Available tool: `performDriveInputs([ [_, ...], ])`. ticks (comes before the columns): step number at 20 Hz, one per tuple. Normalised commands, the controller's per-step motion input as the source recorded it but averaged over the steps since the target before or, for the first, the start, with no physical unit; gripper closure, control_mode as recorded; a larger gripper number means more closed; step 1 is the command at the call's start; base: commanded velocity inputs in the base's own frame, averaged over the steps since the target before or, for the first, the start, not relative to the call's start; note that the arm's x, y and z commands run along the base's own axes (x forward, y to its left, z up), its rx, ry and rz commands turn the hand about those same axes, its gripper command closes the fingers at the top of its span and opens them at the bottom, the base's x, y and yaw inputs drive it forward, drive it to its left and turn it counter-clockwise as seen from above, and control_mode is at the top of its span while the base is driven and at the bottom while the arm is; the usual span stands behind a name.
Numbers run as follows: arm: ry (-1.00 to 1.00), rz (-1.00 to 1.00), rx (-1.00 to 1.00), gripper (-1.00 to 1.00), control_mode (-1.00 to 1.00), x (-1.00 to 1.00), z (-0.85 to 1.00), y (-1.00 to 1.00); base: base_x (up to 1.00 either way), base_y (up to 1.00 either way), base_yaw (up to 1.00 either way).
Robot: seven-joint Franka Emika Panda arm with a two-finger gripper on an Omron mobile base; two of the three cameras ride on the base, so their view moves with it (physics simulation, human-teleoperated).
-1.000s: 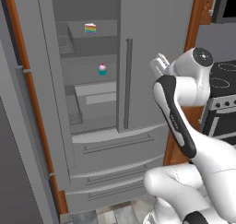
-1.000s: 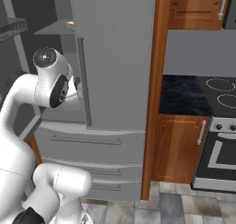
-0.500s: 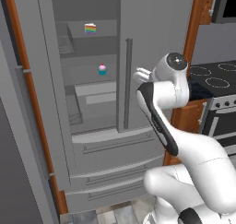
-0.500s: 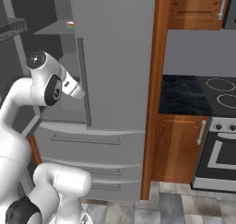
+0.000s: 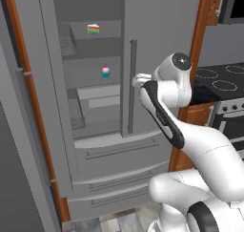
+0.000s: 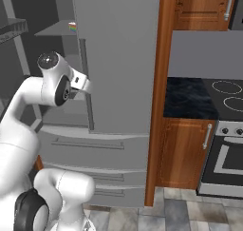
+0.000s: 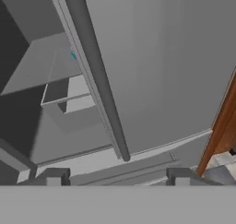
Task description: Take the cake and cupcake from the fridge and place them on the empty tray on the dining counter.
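1. The fridge is standing with its left door swung open and its right door closed; the landmark for everything below is the long vertical handle of that closed right door.
2. The cake is sitting on the upper shelf inside the fridge, up and to the left of the handle, well apart from it.
3. The cupcake is resting on the next shelf down, left of the handle at about its middle height, directly below the cake.
4. The arm is reaching toward the fridge front, with its hand hanging just right of the handle at mid height in the left base view.
5. The pincer is pointing at the closed door near the middle of the handle; its two dark fingertips are standing spread wide apart with nothing between them, clear of the handle.
6. The drawers are lying closed below the handle.
7. The stove and a wooden cabinet are standing well to the right of the handle.
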Motion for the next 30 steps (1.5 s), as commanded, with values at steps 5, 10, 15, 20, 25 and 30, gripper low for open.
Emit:
performDriveInputs([
  [5, -0.04, 0.15, 0.00, -1.00, -1.00, 0.30, -0.01, 0.00, 0.00, 0.00, 0.00],
  [10, 0.00, 0.07, -0.02, -1.00, -1.00, 0.37, -0.13, 0.07, 0.00, 0.00, 0.00],
  [15, 0.00, 0.06, -0.01, -1.00, -1.00, 0.35, -0.34, 0.10, 0.00, 0.00, 0.00],
  [20, 0.00, 0.04, -0.01, -1.00, -1.00, 0.42, -0.29, 0.00, 0.00, 0.00, 0.00],
  [25, 0.02, 0.04, -0.05, -1.00, -1.00, 0.55, -0.12, 0.11, 0.00, 0.00, 0.00],
  [30, 0.00, 0.01, -0.01, -1.00, -1.00, 0.41, 0.00, 0.03, 0.00, 0.00, 0.00],
])
